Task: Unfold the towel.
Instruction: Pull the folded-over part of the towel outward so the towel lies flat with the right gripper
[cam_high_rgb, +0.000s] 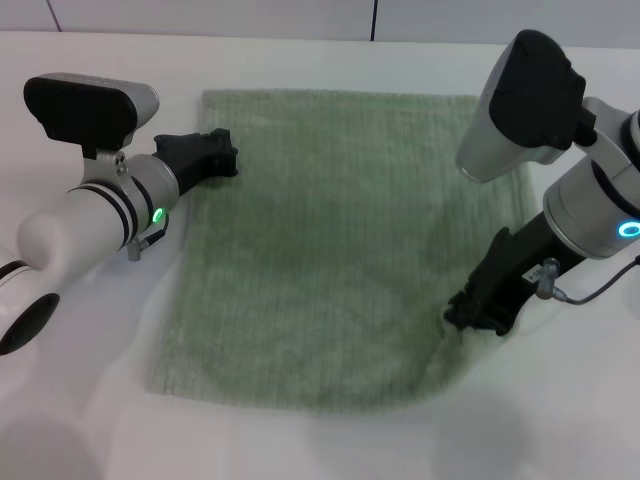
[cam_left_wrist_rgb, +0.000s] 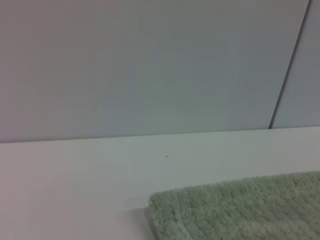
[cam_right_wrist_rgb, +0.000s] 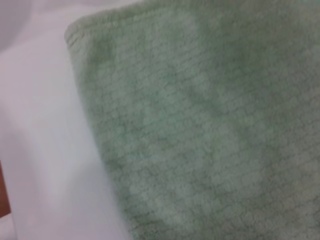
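The towel (cam_high_rgb: 330, 250) lies spread flat on the white table (cam_high_rgb: 80, 430) but for its raised front right corner, left gripper (cam_high_rgb: 215, 155) and right gripper (cam_high_rgb: 478, 310) at opposite edges as if drawing it open, the right claw closed, though I cannot tell the left claw's state.

The towel (cam_high_rgb: 320, 250) lies spread flat on the worktop (cam_high_rgb: 90, 420) but for its raised front right corner, centred before me. My left end effector (cam_high_rgb: 215, 155) sits at the towel's far left corner, at its edge. My right end effector (cam_high_rgb: 478, 308) sits on the towel's right edge, near the front right corner. A wall (cam_left_wrist_rgb: 150, 65) stands behind the worktop, beyond the towel's far edge.
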